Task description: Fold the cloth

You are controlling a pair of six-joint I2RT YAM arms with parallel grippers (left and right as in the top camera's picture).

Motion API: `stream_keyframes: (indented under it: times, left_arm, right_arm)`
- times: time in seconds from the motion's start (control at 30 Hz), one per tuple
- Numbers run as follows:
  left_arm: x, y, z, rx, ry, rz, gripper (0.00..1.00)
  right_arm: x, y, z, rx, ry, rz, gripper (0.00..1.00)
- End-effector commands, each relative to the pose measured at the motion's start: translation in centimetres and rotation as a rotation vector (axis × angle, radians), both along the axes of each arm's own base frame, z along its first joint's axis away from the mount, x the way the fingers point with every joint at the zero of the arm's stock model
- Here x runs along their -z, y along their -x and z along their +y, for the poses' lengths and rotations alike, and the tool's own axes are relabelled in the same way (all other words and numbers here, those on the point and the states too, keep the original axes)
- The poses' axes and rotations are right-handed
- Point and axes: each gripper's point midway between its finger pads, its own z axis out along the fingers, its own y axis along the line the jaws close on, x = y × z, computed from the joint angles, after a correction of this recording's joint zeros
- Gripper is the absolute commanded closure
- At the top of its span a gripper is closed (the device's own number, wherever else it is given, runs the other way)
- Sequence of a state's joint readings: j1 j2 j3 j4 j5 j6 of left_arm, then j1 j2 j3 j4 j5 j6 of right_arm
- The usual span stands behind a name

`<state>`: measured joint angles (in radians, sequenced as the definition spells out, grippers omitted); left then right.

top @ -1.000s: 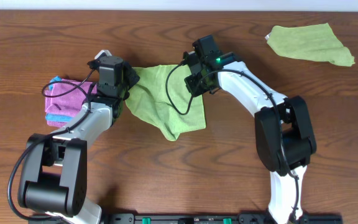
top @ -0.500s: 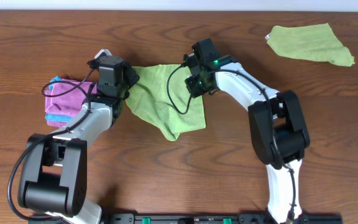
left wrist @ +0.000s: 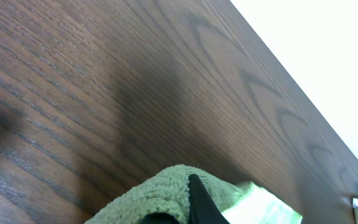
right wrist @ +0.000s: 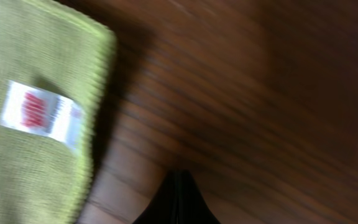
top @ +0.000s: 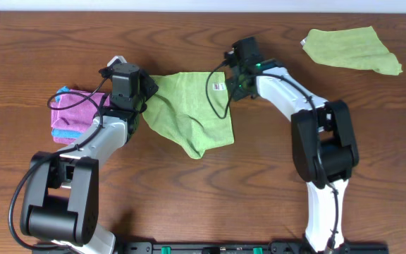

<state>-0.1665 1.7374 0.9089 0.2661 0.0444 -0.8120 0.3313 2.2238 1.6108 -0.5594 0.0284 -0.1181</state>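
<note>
Green cloth (top: 189, 116) in left jaws; right jaws alongside.

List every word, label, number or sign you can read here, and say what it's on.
Tag on the cloth: red print on white, too blurred to read in the right wrist view.
Same tag in the overhead view: too small to read.
No other text, number or sign shows in any view.
</note>
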Motion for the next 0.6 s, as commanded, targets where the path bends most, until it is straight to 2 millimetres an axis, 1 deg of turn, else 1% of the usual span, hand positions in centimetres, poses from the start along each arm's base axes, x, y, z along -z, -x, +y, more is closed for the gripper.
stream_keyframes:
  times: [0.0,0.1,0.17,0.2,0.27,0.3,0.33,0.4,0.57]
  left_arm:
    - [-0.6,-0.7,0.5,-0.017,-0.016,-0.018,0.94]
    - [-0.6,-0.7,0.5,-0.017,-0.017,-0.018,0.94]
    - [-0.6,-0.7,0.5,-0.017,-0.017,-0.018,0.94]
    - [-0.6,-0.7,0.5,-0.017,-0.017,-0.018,0.94]
    - [-0.6,-0.7,0.5,-0.017,-0.016,-0.018,0.94]
    - [-0.6,-0.7,0.5,-0.017,-0.016,-0.018,0.94]
    - [-0.6,-0.7,0.5,-0.017,-0.016,-0.018,0.94]
    - [-0.6,-0.7,0.5,-0.017,-0.016,-0.018,0.94]
    - [-0.6,-0.7,0.4,-0.017,-0.011,-0.017,0.94]
  right_arm:
    - [0.5,0.6,0.1,-0.023,-0.01,0.039,0.99]
    - [-1.9,0.5,1.6,-0.026,-0.052,0.021,0.99]
    - [-4.0,-0.1,2.7,-0.039,-0.076,-0.022,0.99]
    - [-5.5,-0.4,3.5,-0.051,-0.092,-0.051,0.98]
    - [-6.8,-0.4,4.9,-0.082,-0.137,-0.067,0.99]
    - [-7.1,-0.2,5.7,-0.098,-0.172,-0.059,0.99]
    - [-7.1,0.0,6.0,-0.091,-0.196,-0.048,0.99]
    - [-6.6,0.4,6.6,-0.09,-0.228,-0.022,0.99]
    - [-4.1,0.7,8.0,-0.109,-0.258,0.023,0.99]
